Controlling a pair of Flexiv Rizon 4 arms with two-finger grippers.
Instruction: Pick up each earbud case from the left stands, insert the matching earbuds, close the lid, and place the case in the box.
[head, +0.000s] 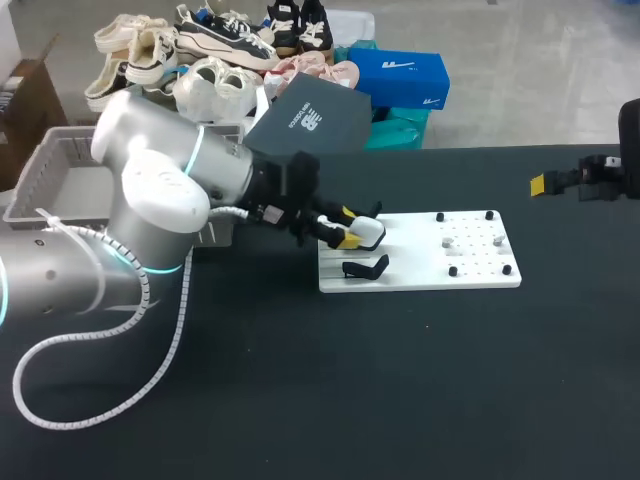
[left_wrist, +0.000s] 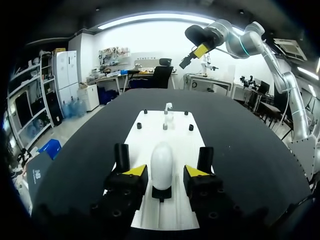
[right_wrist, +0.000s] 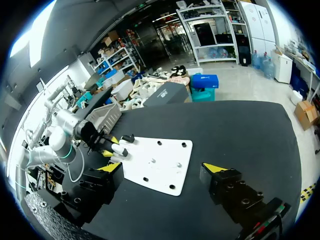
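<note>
A white earbud case (head: 371, 232) with its lid closed sits upright on a black stand (left_wrist: 161, 192) at the left end of the white board (head: 420, 272). My left gripper (left_wrist: 165, 171) is open and straddles the case (left_wrist: 161, 165), with a small gap showing on each side. A second black stand (head: 366, 268) nearer the front is bare. Small white earbuds (head: 448, 241) sit among black pegs on the board's right half. My right gripper (right_wrist: 163, 169) is open, holds nothing, and hangs high at the table's far right (head: 560, 183).
A grey crate (head: 60, 170) stands at the table's left rear, behind my left arm (head: 150, 200). The left arm's white cable (head: 110, 330) loops over the black tabletop (head: 400, 380) in front.
</note>
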